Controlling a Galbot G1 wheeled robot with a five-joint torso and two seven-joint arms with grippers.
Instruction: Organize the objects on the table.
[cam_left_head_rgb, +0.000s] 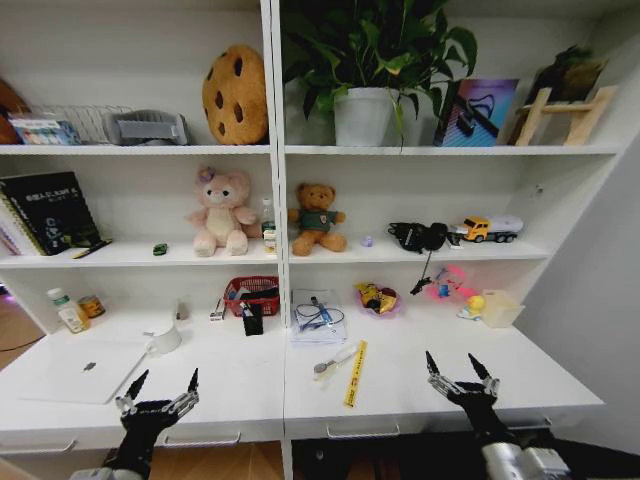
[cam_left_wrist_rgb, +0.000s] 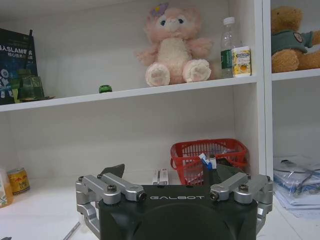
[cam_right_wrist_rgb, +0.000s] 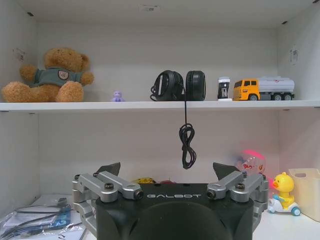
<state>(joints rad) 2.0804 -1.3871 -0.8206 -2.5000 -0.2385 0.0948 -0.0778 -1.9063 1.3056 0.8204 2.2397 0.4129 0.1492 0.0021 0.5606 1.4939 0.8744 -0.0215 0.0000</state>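
Head view: the left hand (cam_left_head_rgb: 160, 389) and right hand (cam_left_head_rgb: 459, 374) hover spread and empty over the desk (cam_left_head_rgb: 240, 385) front edge. The laptop (cam_left_head_rgb: 78, 369) lies just beyond the left hand, the strip (cam_left_head_rgb: 355, 374) mid-desk beside what may be a pen (cam_left_head_rgb: 331, 362). A careless reach could knock the mug (cam_left_head_rgb: 164, 338).

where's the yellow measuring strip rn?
Head view: the yellow measuring strip lies on the white desk just right of centre, beside a small grey tool, in front of the stack of clear document bags.
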